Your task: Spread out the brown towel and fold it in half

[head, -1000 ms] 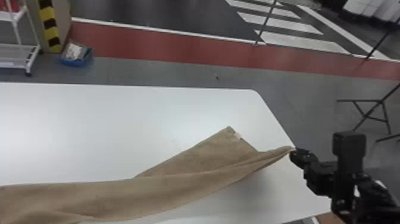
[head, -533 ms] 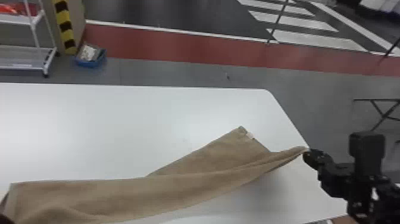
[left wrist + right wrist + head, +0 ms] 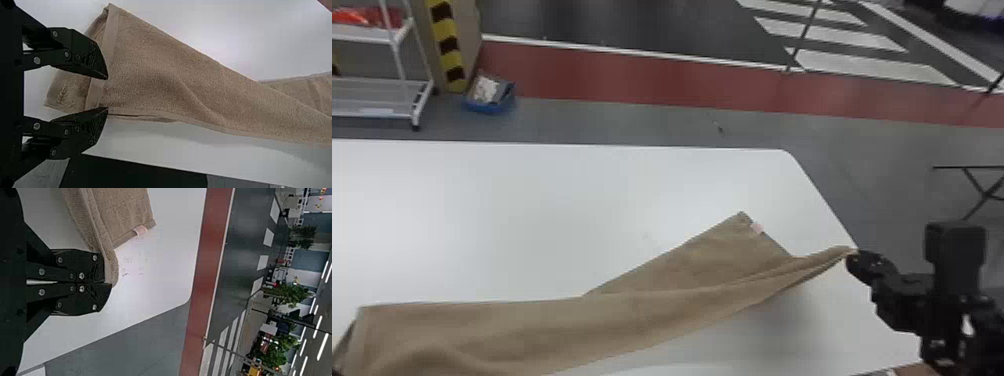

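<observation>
Right gripper [image 3: 853, 254]: fingers pressed together on a bunched edge of the brown terry towel [image 3: 652, 315]. The pinched bit is held up off the white smooth-topped counter [image 3: 482, 215], with a shadow cast beneath. The same pinch is seen in the right wrist view, a rolled fold caught at the tips.

Left gripper [image 3: 337, 371]: out of sight past the head view's bottom-left corner. In the left wrist view, the fingers of the left gripper [image 3: 107, 94] are spread over the towel's other end, near the hem, nothing pinched. A flap is folded under at that end.

Towel: stretched between the two grippers as a long, narrow, creased band, not opened flat. Just beside the right gripper, on its left and slightly farther out, a pointed corner is laid on the counter, with a small pale pink cloth tag [image 3: 756, 228] sewn at its edge.

Farther out, past the counter's far edge and well left of the right gripper: blue plastic bin [image 3: 489, 102] with pale contents, set on the floor; yellow-and-black striped post [image 3: 448, 45]; white metal rack [image 3: 377, 100]. Red floor strip [image 3: 632, 75] is crossed behind by white road stripes [image 3: 867, 62]. Right of the right gripper and farther out, a black metal folding frame [image 3: 977, 168] is seen.
</observation>
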{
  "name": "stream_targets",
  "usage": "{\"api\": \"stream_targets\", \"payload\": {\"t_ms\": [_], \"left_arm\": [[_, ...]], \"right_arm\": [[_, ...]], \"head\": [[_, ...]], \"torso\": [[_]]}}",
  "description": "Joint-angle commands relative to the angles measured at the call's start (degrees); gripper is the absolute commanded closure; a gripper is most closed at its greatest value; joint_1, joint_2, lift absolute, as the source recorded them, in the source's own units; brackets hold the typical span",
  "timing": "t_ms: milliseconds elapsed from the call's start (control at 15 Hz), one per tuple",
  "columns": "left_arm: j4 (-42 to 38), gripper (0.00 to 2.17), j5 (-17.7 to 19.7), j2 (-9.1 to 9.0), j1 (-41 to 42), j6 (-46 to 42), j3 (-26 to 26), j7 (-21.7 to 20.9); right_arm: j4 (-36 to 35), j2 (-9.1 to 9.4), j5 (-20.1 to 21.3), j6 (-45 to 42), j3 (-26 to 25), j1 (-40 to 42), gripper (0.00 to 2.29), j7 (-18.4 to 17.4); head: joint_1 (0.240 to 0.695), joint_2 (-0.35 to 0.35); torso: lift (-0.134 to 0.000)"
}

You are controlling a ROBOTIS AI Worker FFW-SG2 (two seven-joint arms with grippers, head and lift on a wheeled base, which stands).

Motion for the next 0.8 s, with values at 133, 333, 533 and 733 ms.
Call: {"api": "stream_targets", "payload": {"t_ms": [133, 333, 533, 733], "left_arm": [[0.15, 0.72, -0.08, -0.09, 0.38, -0.78, -0.7, -0.44], [1.2, 0.73, -0.26, -0.18, -0.32, -0.78, -1.58, -0.27], [2.34, 0.73, -0.87, -0.18, -0.68, -0.78, -1.93, 0.61], [2.34, 1.11, -0.96, -0.26, -1.2, -0.6, -1.66, 1.4]], "right_arm": [[0.65, 0.01, 0.12, 0.0, 0.25, -0.34, 1.32, 0.0], [0.91, -0.07, 0.12, 0.0, -0.02, -0.43, 1.32, 0.0], [1.44, -0.07, 0.12, 0.0, -0.1, -0.78, 1.32, 0.0], [1.7, -0.07, 0.12, 0.0, 0.16, -1.13, 1.32, 0.0]], "head": [[0.695, -0.262], [0.695, -0.271], [0.695, -0.276], [0.695, -0.272]], "torso": [[-0.128], [-0.128], [-0.128], [-0.128]]}}
